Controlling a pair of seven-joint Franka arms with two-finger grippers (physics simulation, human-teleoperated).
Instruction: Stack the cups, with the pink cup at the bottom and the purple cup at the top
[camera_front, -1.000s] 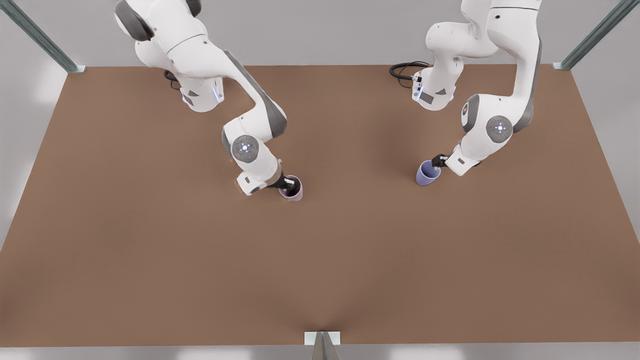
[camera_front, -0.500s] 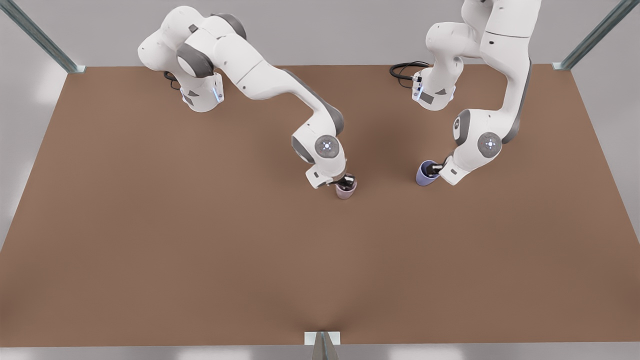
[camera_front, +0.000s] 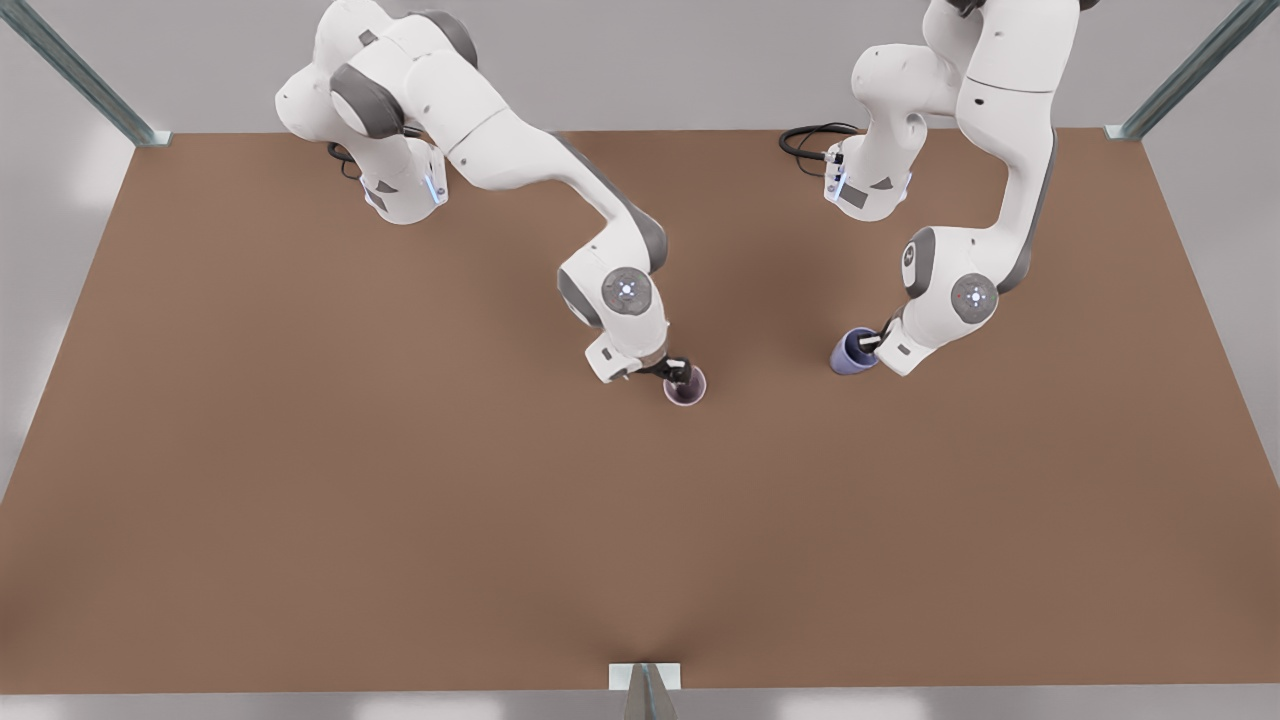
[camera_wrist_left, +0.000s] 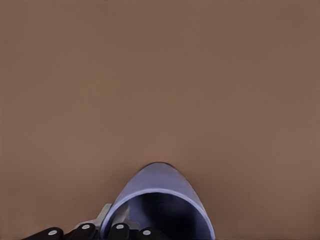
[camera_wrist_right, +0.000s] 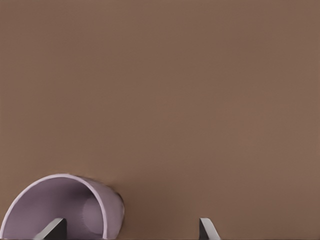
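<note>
1. The right tool (camera_front: 678, 372) is at the pink cup (camera_front: 686, 387), near the middle of the brown desk (camera_front: 300, 450). Its fingers are spread apart, with one inside the cup and one far outside, so it is not pinching
2. The left tool (camera_front: 870, 342) pinches the rim of the purple cup (camera_front: 852, 353), which sits to the front view's right, well apart from the pink one
3. To do this well, pull the right tool up and away without tipping the pink cup. Then lift the purple cup straight and lower it gently inside

Two glossy white Franka arms with grey joint covers

Each wrist joint carries a round glowing-dot disc; black fingers (camera_wrist_left: 82, 231) show silver screws; a black coiled cable (camera_front: 812, 138) lies at one base.
</note>
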